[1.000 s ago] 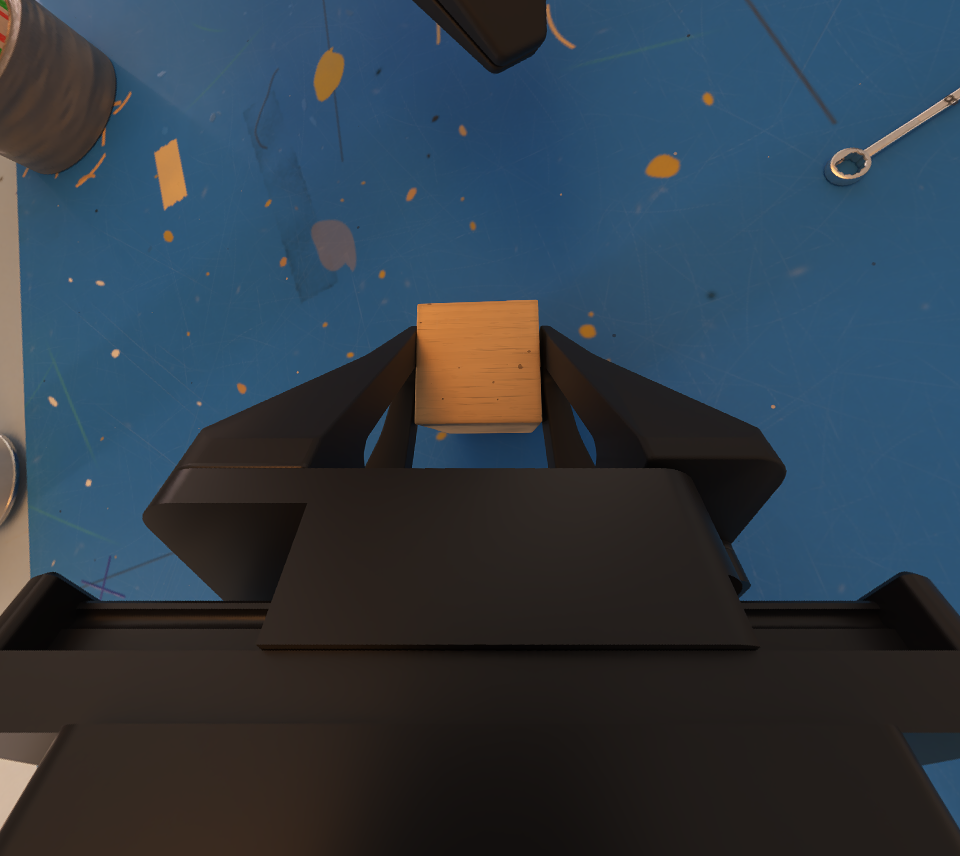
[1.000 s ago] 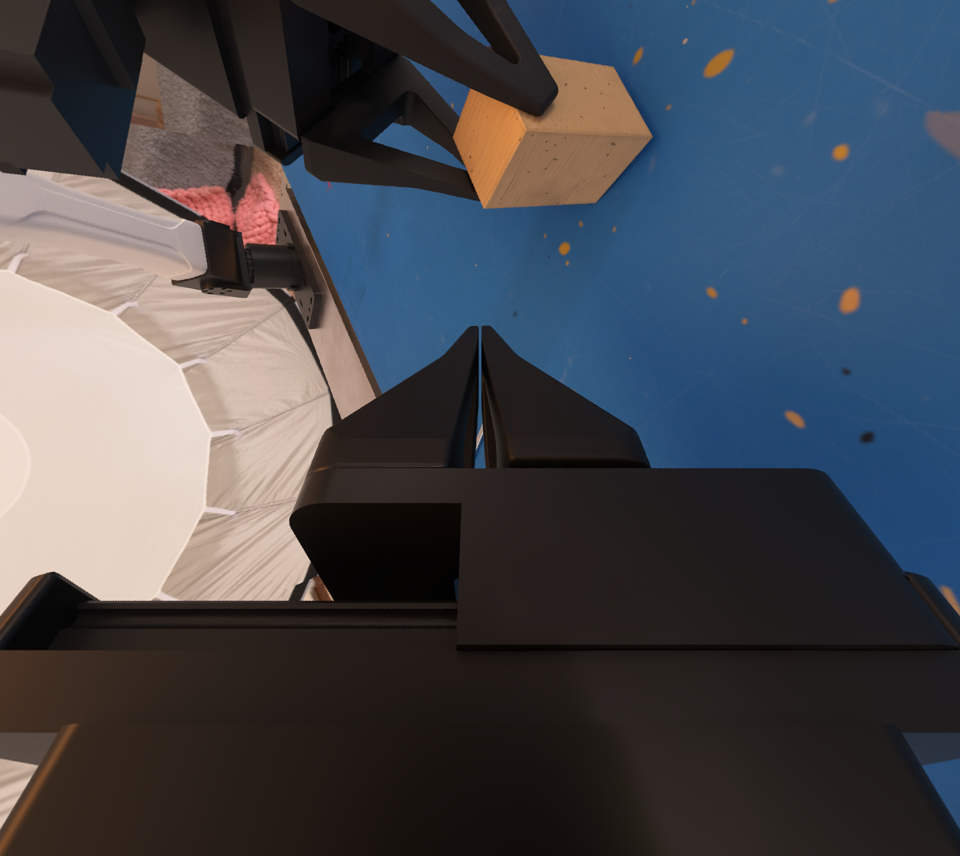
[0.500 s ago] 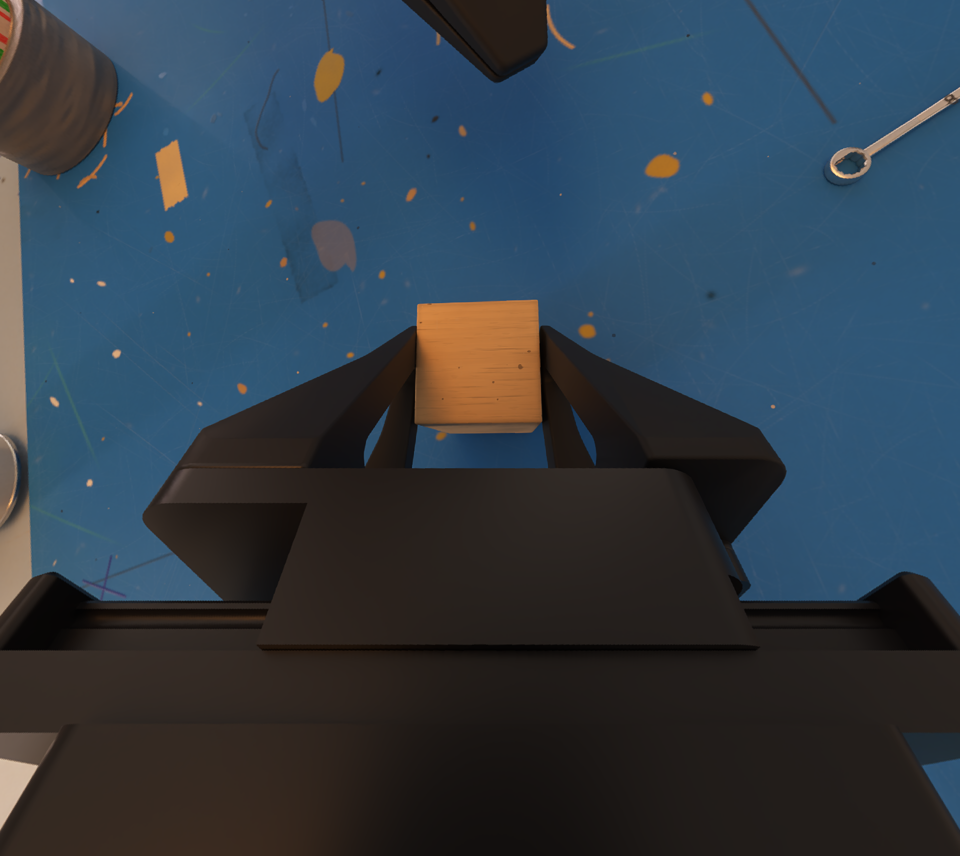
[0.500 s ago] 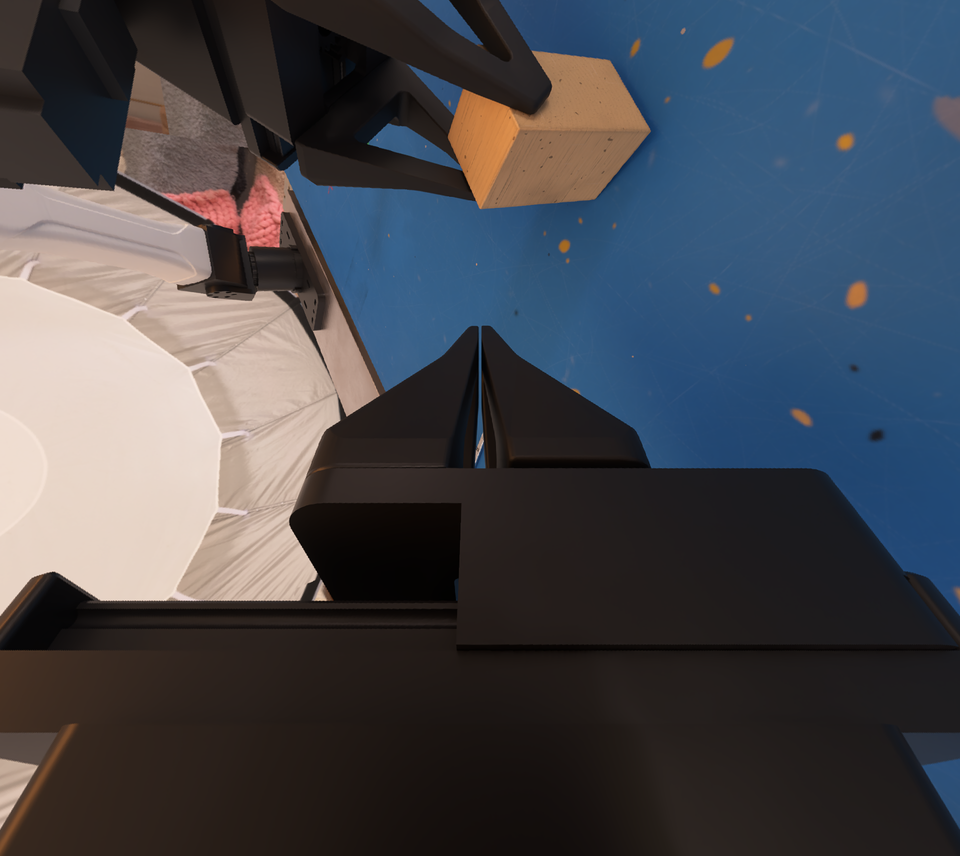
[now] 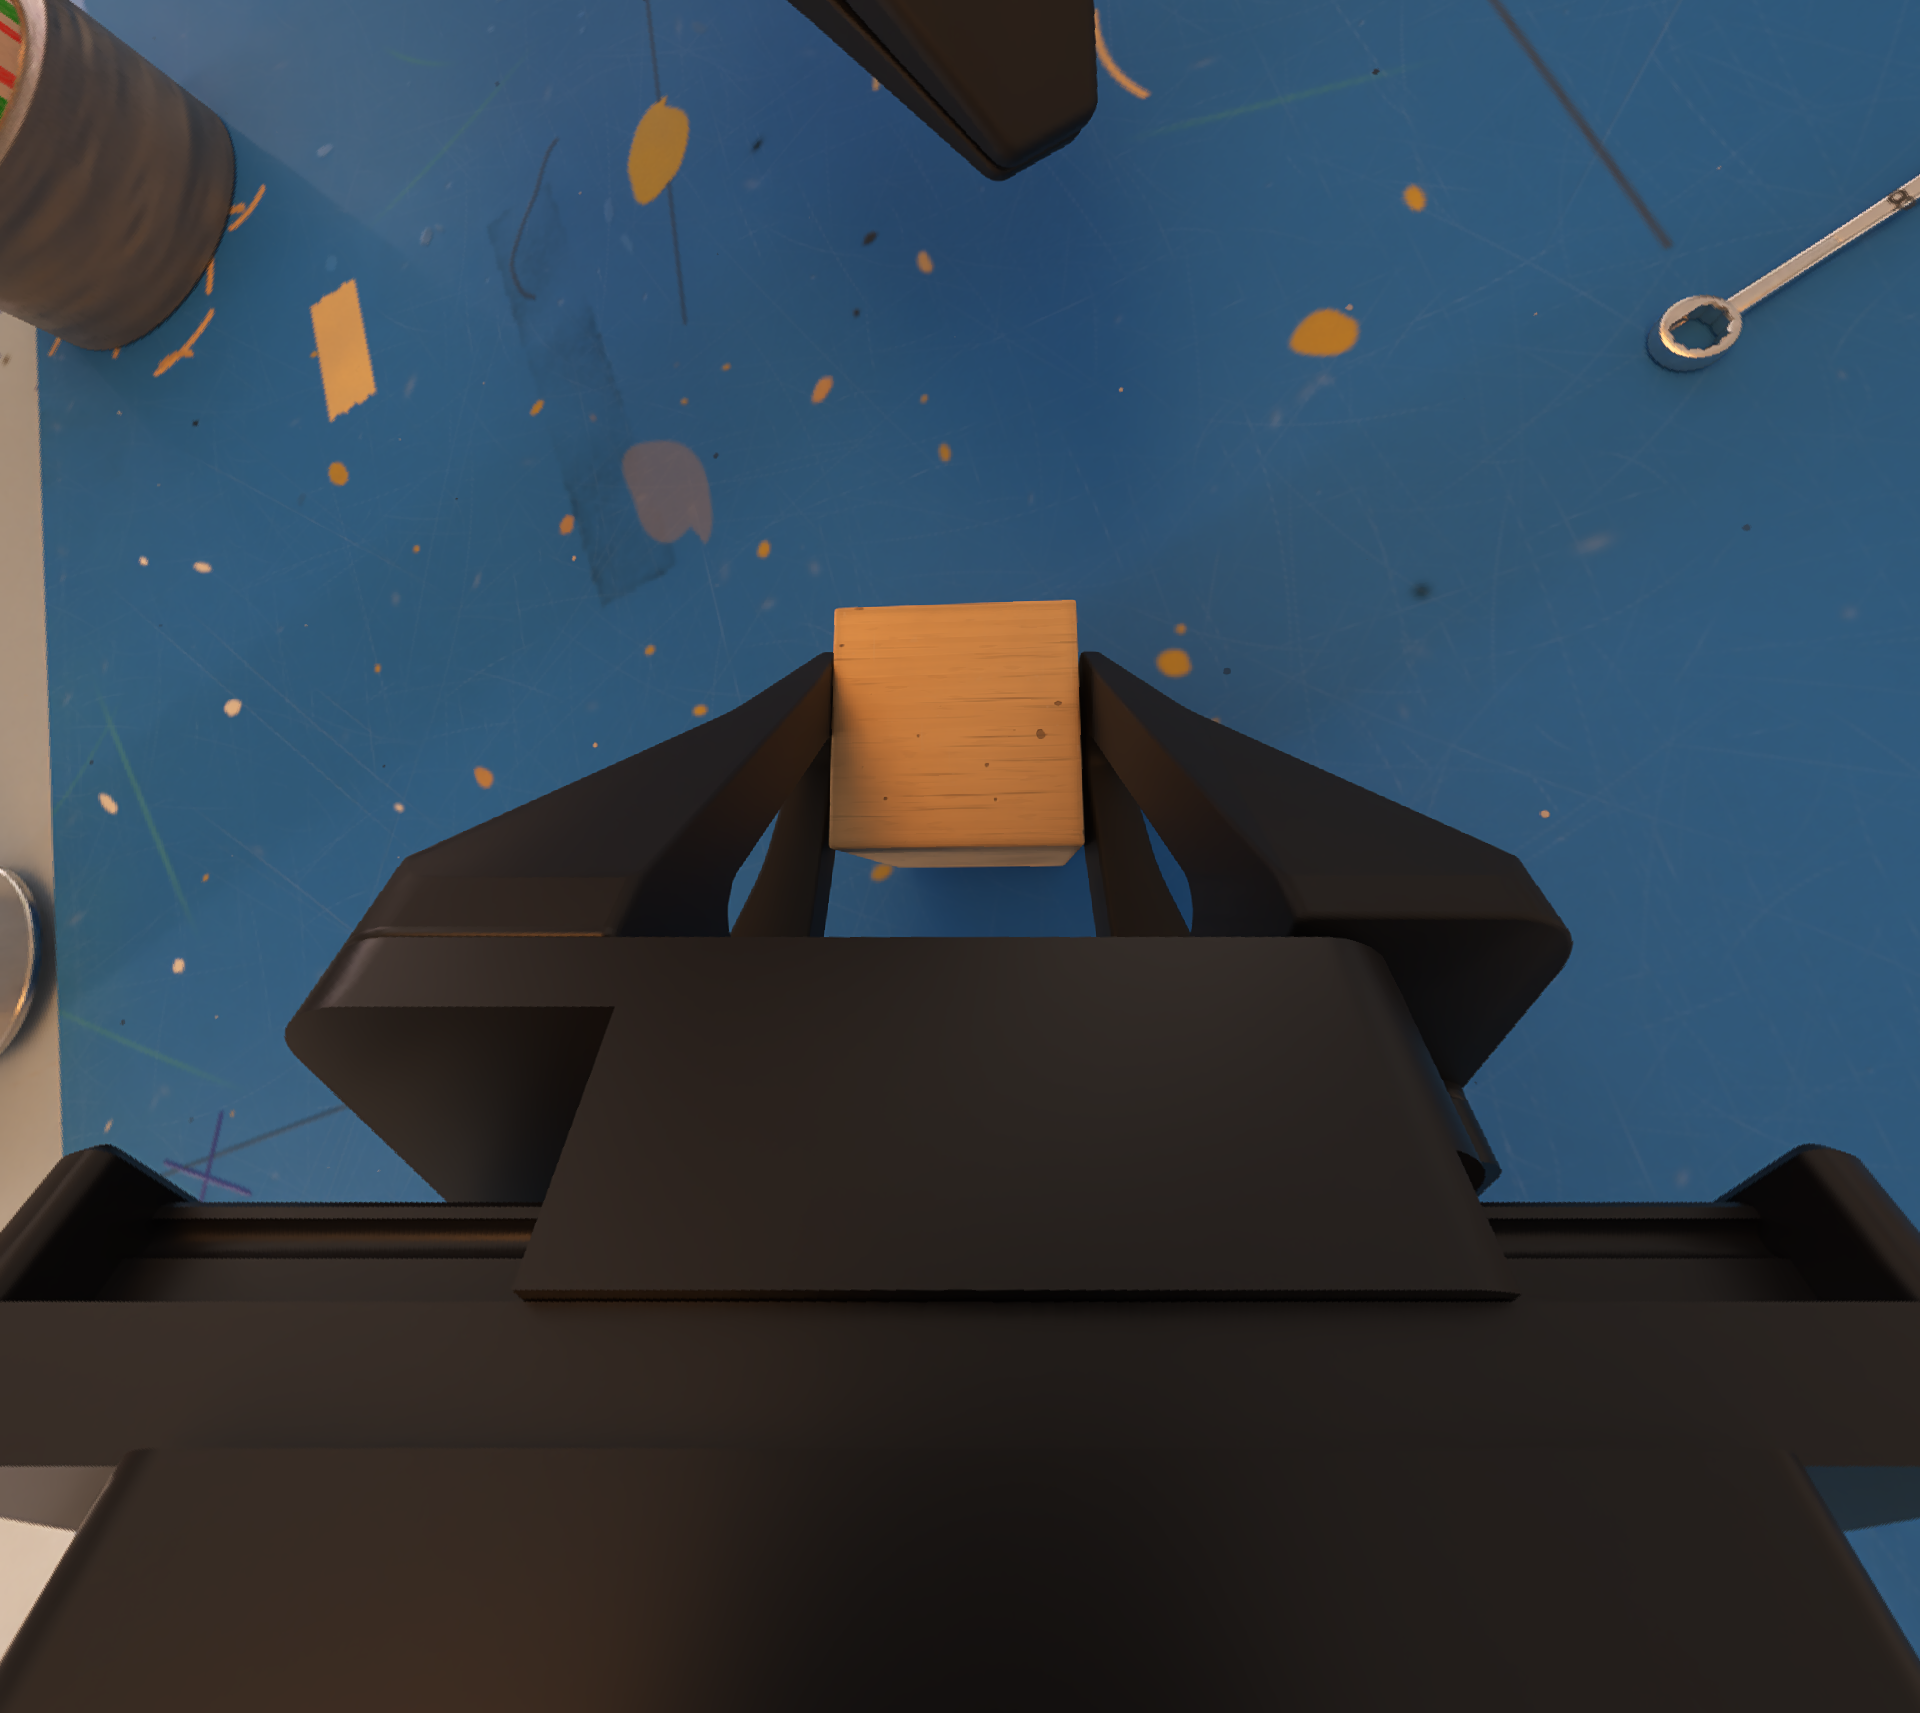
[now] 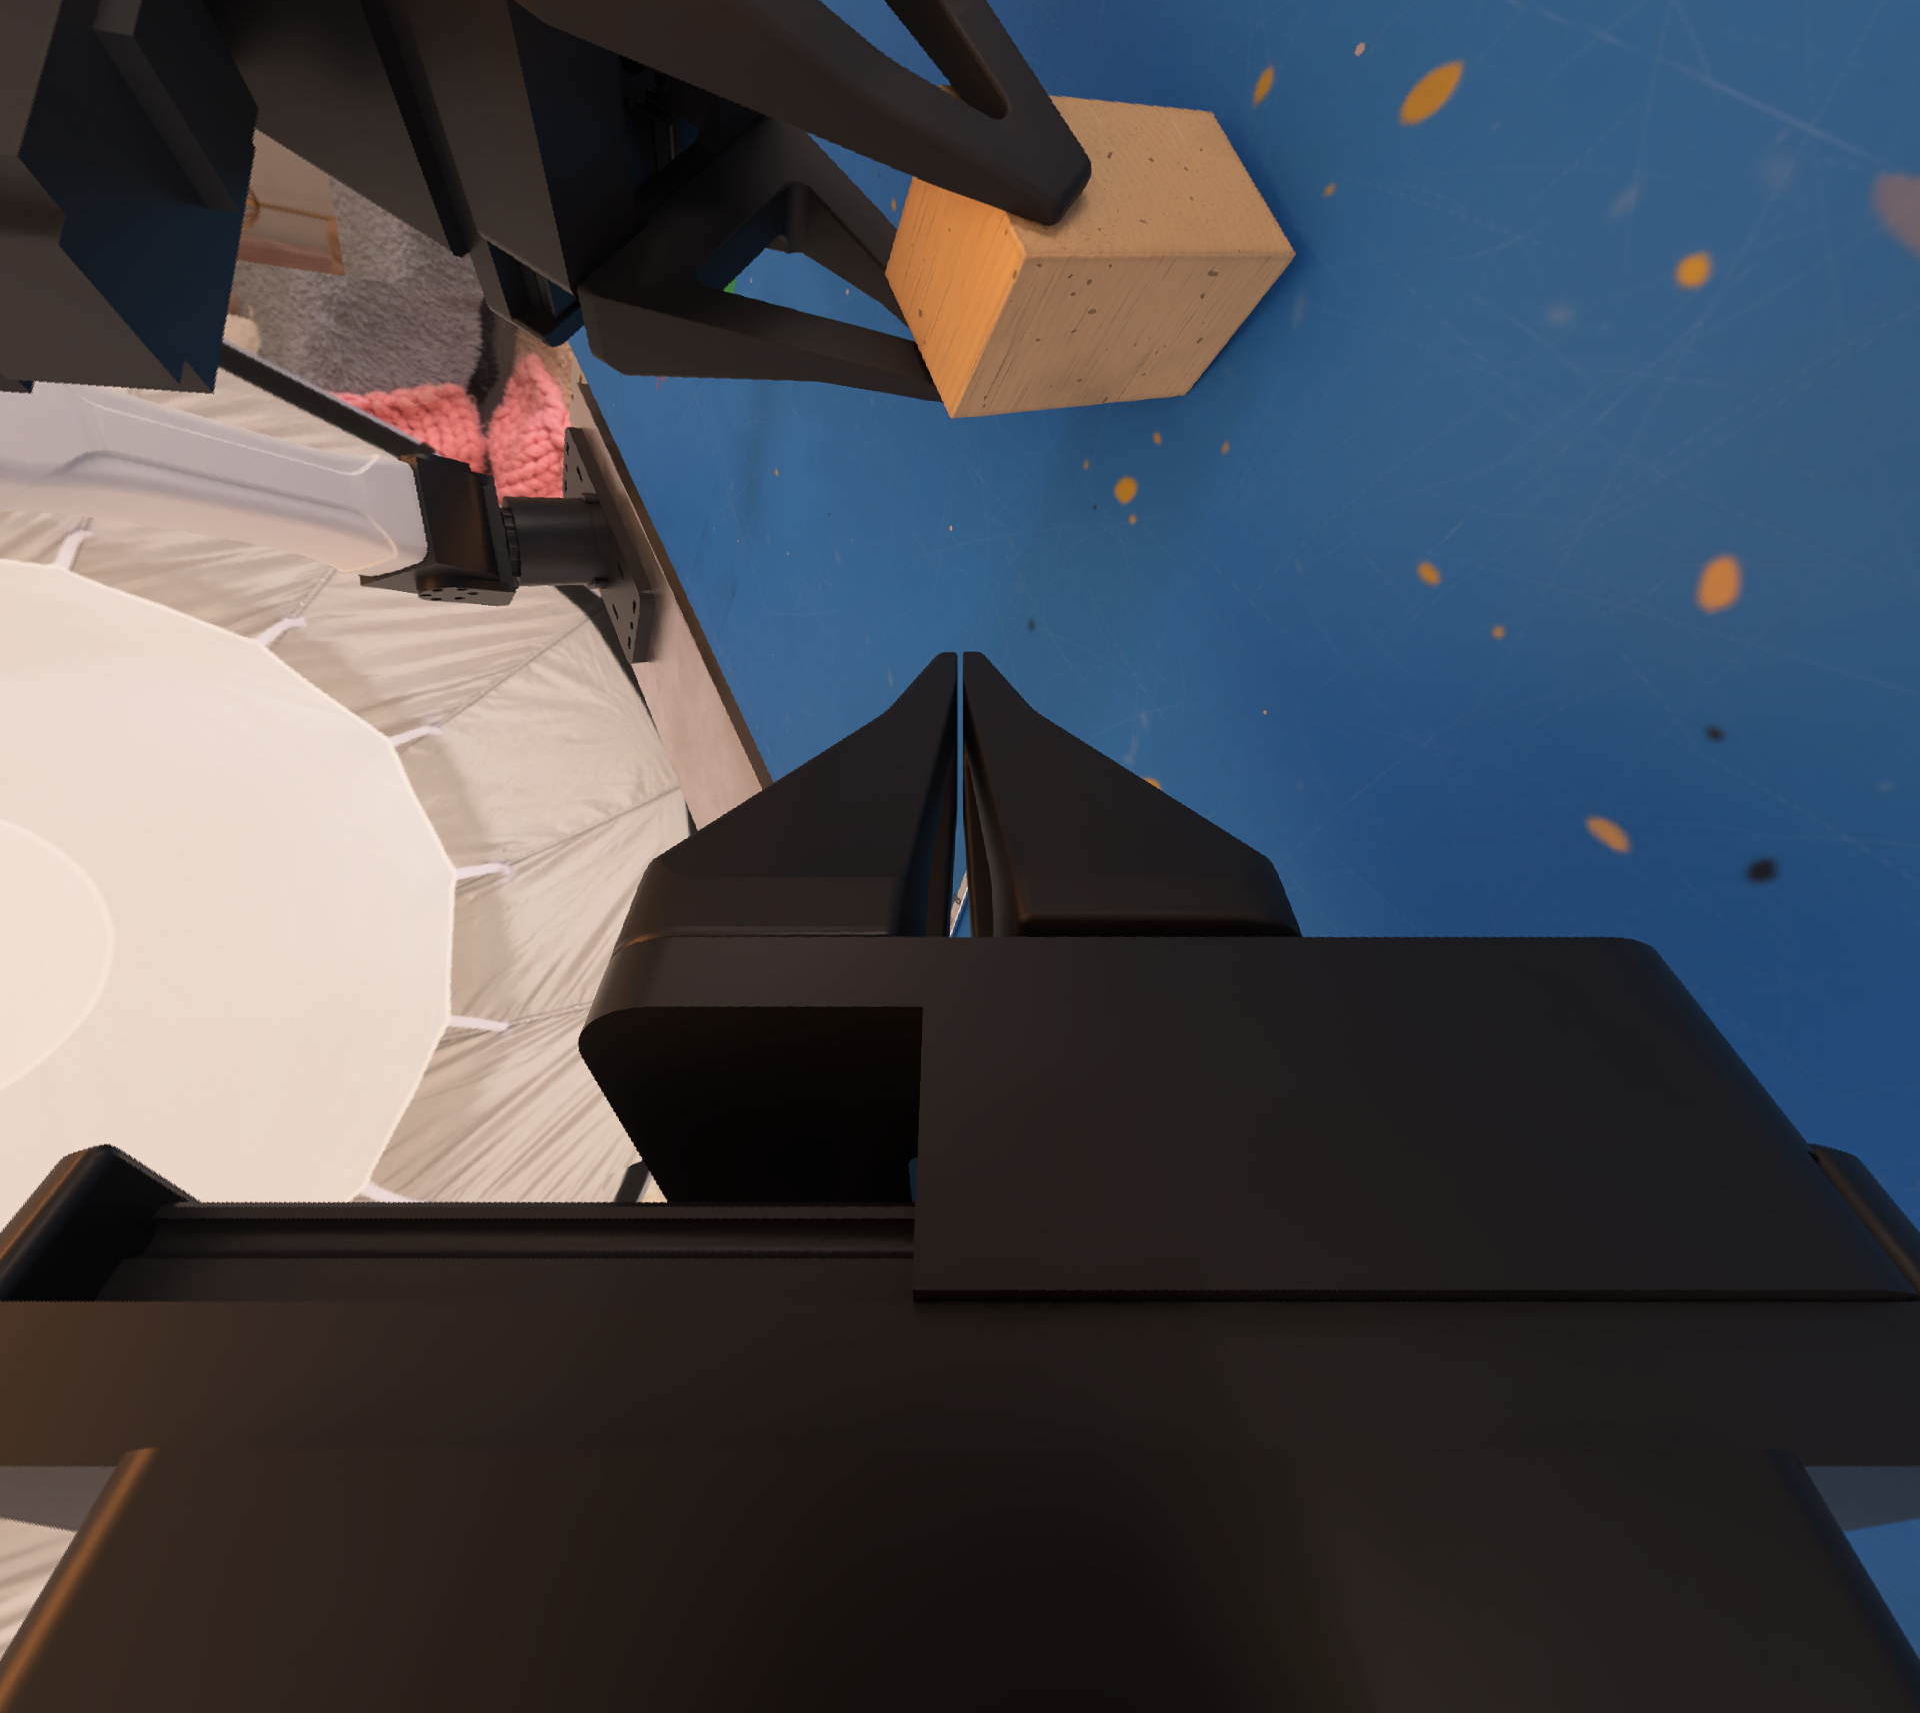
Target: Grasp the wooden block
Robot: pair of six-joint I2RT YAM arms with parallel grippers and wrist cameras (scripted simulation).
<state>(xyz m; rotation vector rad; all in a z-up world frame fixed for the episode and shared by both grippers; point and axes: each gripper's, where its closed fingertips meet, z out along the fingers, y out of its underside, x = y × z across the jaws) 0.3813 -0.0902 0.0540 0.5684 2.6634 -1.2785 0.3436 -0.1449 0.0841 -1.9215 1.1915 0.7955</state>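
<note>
The wooden block is a light tan cube held between the two black fingers of my left gripper, which is shut on it, one finger against each side. It also shows in the right wrist view, gripped by the left gripper close above the blue table. My right gripper is shut and empty, with its fingers pressed together, a short way from the block. Its closed fingers show at the top of the left wrist view.
A grey tape roll stands at the far left edge of the blue mat. A silver wrench lies at the right. A round metal object sits at the left edge. Past the table edge is a white umbrella-like lamp shade.
In the right wrist view the block and left gripper have shifted slightly to the left and up. The left wrist view is nearly unchanged.
</note>
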